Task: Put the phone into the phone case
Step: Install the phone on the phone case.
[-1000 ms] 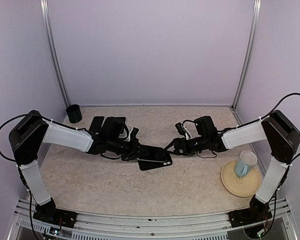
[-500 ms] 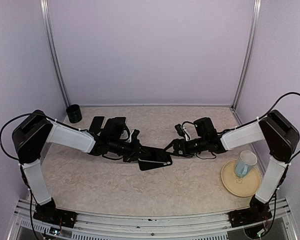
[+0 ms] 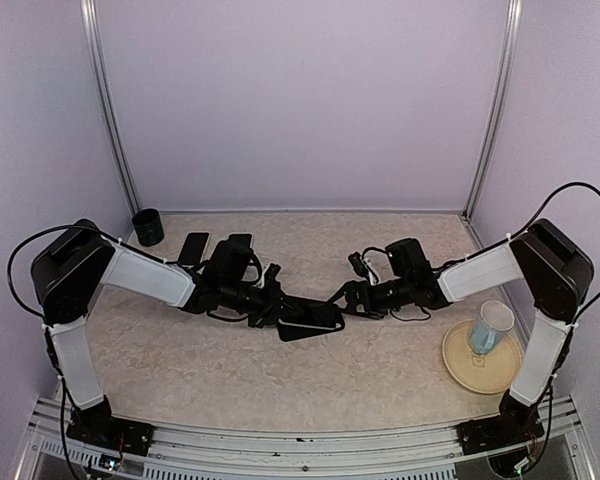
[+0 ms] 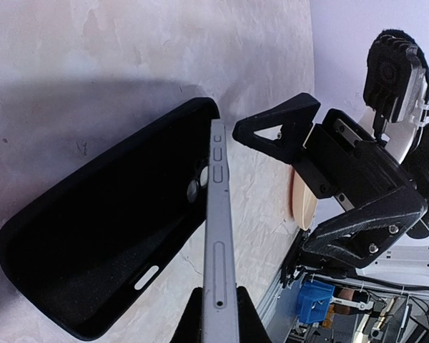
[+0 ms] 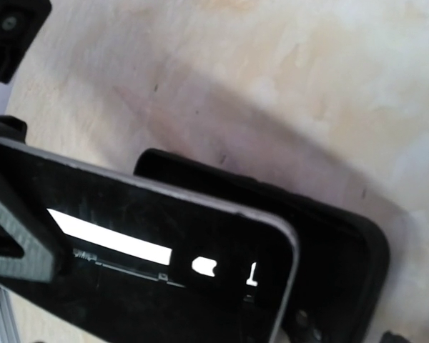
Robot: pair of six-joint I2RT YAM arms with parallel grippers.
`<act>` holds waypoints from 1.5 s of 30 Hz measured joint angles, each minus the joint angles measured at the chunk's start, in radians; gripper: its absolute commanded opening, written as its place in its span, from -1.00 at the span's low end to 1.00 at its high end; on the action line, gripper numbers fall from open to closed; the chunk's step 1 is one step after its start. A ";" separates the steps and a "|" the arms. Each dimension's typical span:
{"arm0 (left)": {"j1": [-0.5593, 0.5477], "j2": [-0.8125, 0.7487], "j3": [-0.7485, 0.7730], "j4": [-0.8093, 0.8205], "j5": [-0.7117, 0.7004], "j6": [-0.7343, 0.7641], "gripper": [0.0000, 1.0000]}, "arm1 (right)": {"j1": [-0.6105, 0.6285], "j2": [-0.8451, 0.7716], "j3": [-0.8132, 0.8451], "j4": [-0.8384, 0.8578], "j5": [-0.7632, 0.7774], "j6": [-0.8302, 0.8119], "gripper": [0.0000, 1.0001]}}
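Observation:
The phone (image 4: 219,236) is grey-rimmed and shows edge-on in the left wrist view. My left gripper (image 4: 219,314) is shut on its near end. It hangs tilted over the open black phone case (image 4: 100,243), which lies on the table. From above, the left gripper (image 3: 270,307) holds the phone (image 3: 315,316) low over the case (image 3: 298,334). My right gripper (image 3: 348,297) stands open just right of the phone's far end, with nothing in it. In the right wrist view the phone's dark screen (image 5: 164,257) overlaps the case (image 5: 336,236). In the left wrist view the right gripper's fingers (image 4: 279,125) are spread wide.
A dark cup (image 3: 148,227) stands at the back left, with two dark flat items (image 3: 193,247) (image 3: 239,241) near it. At the right a mug (image 3: 492,327) sits on a round tan plate (image 3: 477,372). Purple walls close in the table.
The left gripper has brought the phone lower and flatter over the case. The right gripper has opened wider and stayed about in place by the phone's end.

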 measured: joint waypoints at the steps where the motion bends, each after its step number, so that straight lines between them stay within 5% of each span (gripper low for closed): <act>1: 0.002 0.002 0.001 0.001 0.001 -0.002 -1.00 | 0.000 0.002 0.000 0.000 0.000 0.000 0.99; 45: 0.030 0.104 -0.037 0.209 0.054 -0.175 -1.00 | 0.064 0.074 0.007 0.105 0.044 0.048 0.99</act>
